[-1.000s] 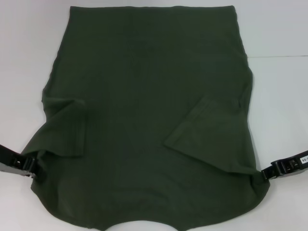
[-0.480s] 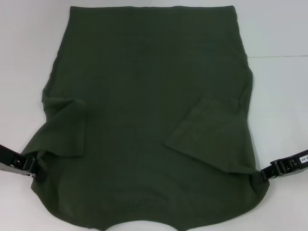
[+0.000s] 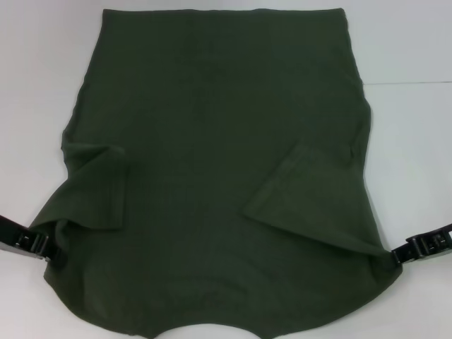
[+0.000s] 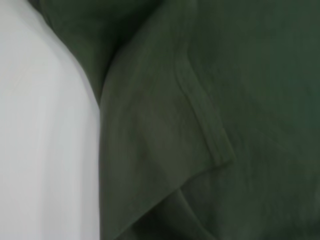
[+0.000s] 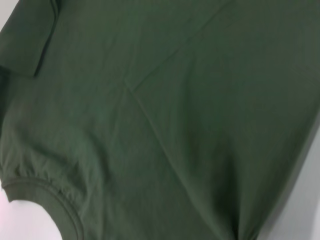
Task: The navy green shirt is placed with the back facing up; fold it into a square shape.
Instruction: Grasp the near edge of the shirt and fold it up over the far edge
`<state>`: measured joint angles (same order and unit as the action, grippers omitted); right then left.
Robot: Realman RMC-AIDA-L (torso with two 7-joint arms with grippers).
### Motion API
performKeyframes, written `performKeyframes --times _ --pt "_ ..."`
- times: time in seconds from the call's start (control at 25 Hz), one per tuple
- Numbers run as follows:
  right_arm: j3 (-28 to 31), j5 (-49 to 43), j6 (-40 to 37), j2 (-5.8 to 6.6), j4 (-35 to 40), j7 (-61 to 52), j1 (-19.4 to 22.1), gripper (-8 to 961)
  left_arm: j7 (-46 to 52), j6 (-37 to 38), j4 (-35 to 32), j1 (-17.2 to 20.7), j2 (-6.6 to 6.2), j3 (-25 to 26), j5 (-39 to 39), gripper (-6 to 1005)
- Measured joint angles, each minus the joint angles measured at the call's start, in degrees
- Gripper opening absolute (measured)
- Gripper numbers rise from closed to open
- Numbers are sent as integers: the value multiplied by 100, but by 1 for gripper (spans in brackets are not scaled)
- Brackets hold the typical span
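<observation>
I have the navy green shirt (image 3: 219, 176) spread back-up on the white table (image 3: 409, 49), filling the middle of the head view from the top edge down to the bottom edge. Its long axis runs up and down the frame: the straight hem lies at the top, the curved neckline at the bottom centre. Both short sleeves are already turned inward onto the body, one at middle left, one at middle right.

My left hand (image 3: 51, 247) sits at the lower left edge of the frame, right at the shirt's shoulder corner. My right hand (image 3: 394, 256) sits at the lower right edge, at the opposite shoulder corner. The cloth looks drawn toward each hand there, so I judge both are pinching the fabric, but the fingertips are hidden by the cloth and I cannot tell for sure whether they are pressed together.

The wrist views show only green cloth, a hemmed sleeve edge, the collar rib and a strip of table.

The relation that matters: the shirt's bulk lies straight up the frame from both hands, along its long axis, and the two hands are level with each other at the near end. I judge the next move is to carry both corners together up toward the hem, keeping them even so the fold lands square.
</observation>
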<state>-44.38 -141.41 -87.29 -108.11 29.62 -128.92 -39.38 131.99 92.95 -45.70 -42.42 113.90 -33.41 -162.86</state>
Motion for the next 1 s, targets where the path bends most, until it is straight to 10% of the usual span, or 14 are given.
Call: performKeyframes --times 1.0 --pt "482 7 -1029 378 99 1161 551 25 -1561 1579 -291 223 -189 639 -39 25"
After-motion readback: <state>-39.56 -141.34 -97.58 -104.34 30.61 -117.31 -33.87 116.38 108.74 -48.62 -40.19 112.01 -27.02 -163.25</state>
